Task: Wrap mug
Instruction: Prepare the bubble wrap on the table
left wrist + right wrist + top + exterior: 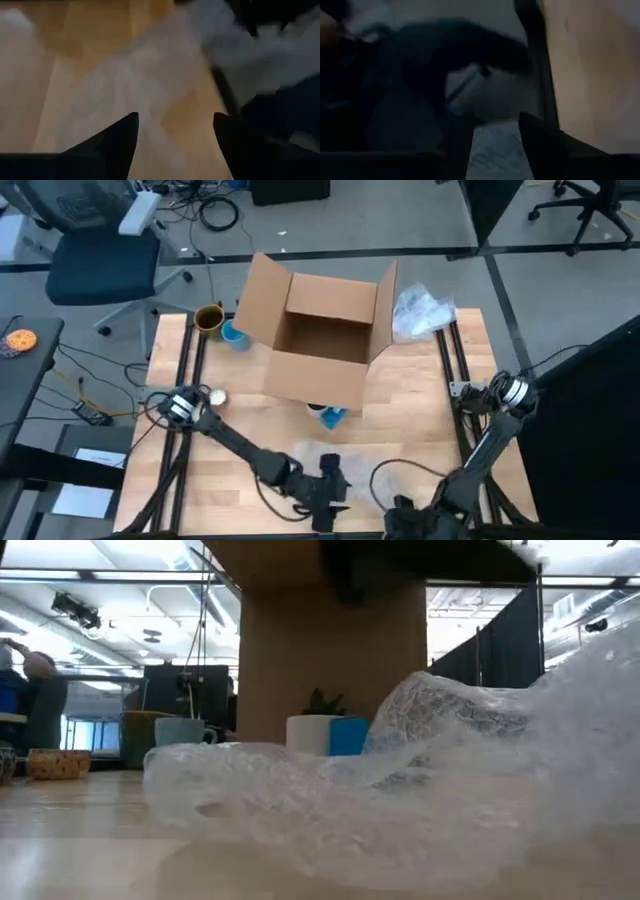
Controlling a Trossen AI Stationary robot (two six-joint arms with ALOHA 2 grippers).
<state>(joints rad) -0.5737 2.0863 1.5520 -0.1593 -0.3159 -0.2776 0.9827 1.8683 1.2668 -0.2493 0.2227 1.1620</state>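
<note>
Bubble wrap point(420, 780) lies closest, soft, light and crinkly. Left gripper point(175, 145) hovers over it at six o'clock, fingers spread. Blue-and-white mug point(330, 415) sits by the box point(320, 340), hard, breakable; grab its side.

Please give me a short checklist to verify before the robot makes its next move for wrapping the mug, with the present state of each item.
1. Bubble wrap lies on the table at the near edge: ok.
2. Left hand is open above the wrap: ok.
3. Right hand state: cannot tell, its view is too dark.
4. A mug is on the wrap, ready for wrapping: not ok; the white and blue mug stands beside the cardboard box, behind the wrap.
5. Other mugs stand away from the arms, at the far left: ok.
</note>
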